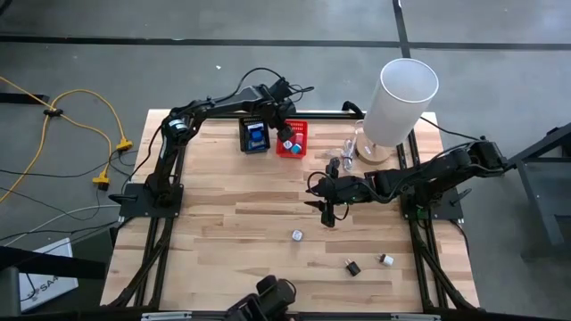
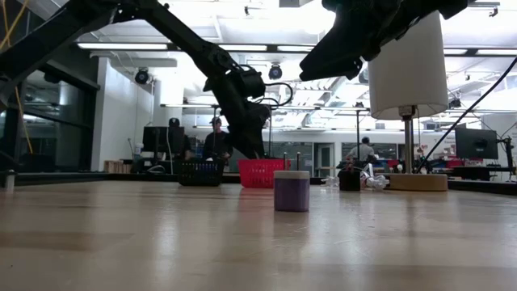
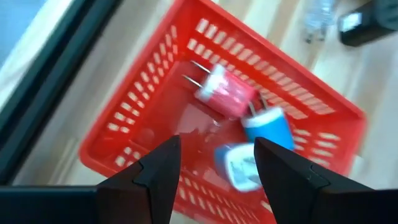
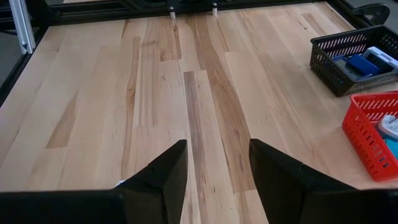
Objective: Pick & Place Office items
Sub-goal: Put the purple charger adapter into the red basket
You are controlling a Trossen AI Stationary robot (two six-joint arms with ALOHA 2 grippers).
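In the high view the left end effector (image 1: 287, 127) hangs over the red basket (image 1: 297, 149) in the upper middle of the frame, just right of the black basket (image 1: 245, 135). Its wrist view shows the two fingers (image 3: 163, 168) spread apart with nothing between them, and below them three plug-shaped office items in the basket: a pink-red one with a white end (image 3: 225, 93), a blue one (image 3: 270, 128) and a pale blue-white one (image 3: 239, 167), lying close together.

The right end effector (image 1: 326, 211) sits near the centre of the frame above the bare wooden surface (image 1: 223, 232); its fingers (image 4: 166, 174) are parted and hold nothing.

Three more office items lie loose on the surface in the lower right of the high view: a small white piece (image 1: 297, 235), a black piece (image 1: 352, 267) and a white-and-black piece (image 1: 387, 260). A tall white cylinder (image 1: 400, 98) stands at the upper right
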